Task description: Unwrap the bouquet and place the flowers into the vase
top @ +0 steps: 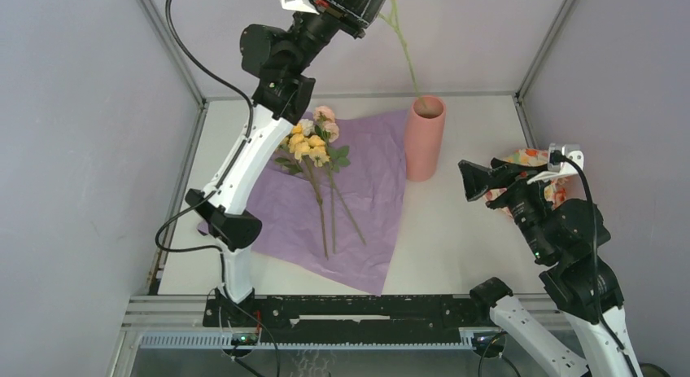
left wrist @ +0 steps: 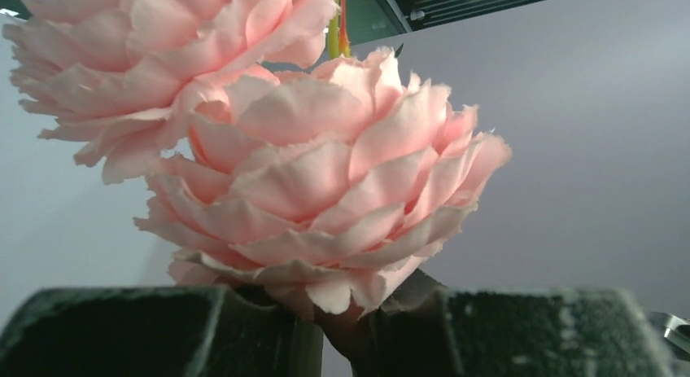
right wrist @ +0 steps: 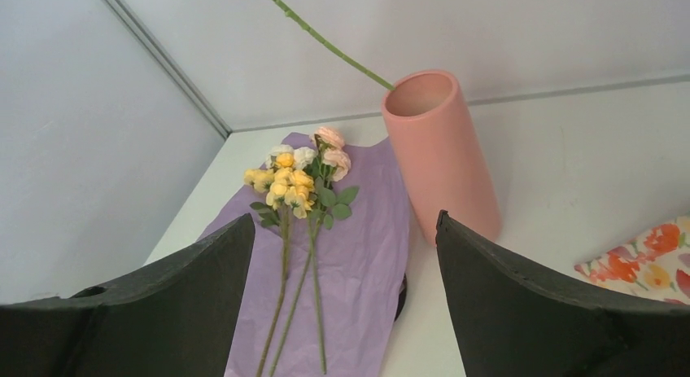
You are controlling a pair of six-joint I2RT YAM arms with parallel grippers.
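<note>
The bouquet lies opened: its purple paper point(top: 358, 222) point(right wrist: 358, 263) is spread flat on the table. On it rest yellow, white and pink flowers point(top: 313, 145) point(right wrist: 297, 177) with long stems. The salmon-pink vase point(top: 425, 141) point(right wrist: 443, 157) stands upright at the paper's right edge. High above it, my left gripper point(top: 382, 2) point(left wrist: 342, 312) is shut on the stem just under a pink rose point(left wrist: 325, 181). That green stem point(top: 407, 59) point(right wrist: 325, 39) slants down into the vase's mouth. My right gripper point(top: 476, 181) point(right wrist: 346, 255) hangs open and empty to the right of the vase, facing it.
An orange-flowered cloth point(top: 529, 159) point(right wrist: 643, 263) lies at the right, beside my right arm. A dark strip point(right wrist: 403, 291) peeks from under the paper's near right edge. Grey walls close in the table at the left, back and right.
</note>
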